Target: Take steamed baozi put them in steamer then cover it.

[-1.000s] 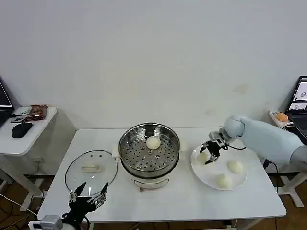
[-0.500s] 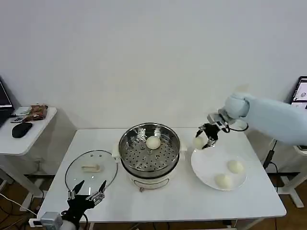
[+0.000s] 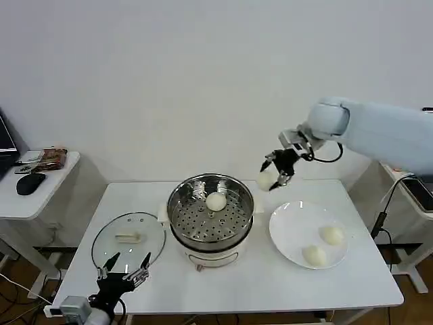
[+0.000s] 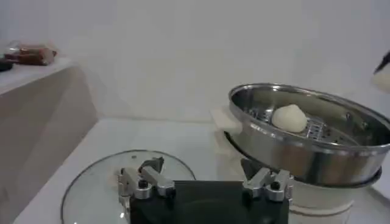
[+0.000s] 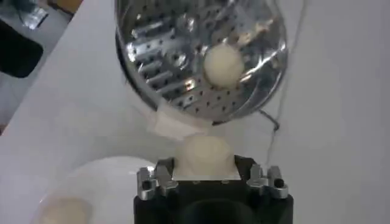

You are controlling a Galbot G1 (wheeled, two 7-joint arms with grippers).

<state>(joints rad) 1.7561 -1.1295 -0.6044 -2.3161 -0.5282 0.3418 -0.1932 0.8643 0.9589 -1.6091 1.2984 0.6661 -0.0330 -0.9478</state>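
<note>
Steamer [image 3: 210,215] mid-counter, shiny perforated steel basket on a white pot base, uncovered; one pale baozi [image 3: 216,201] inside toward the back; another baozi [image 3: 265,180] held in the air just right of its rim; two more [image 3: 332,235] [image 3: 314,255] lying right of it; glass cover [image 3: 128,238] flat to its left, handle up.

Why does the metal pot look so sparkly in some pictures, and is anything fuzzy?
Right wrist view: bright glare patches on the steamer floor; the held baozi and the right pincer up close look soft. Left wrist view: the steamer wall shines with streaky reflections; the left pincer is slightly soft. Head view: even light, faint shadows under the plate.
</note>
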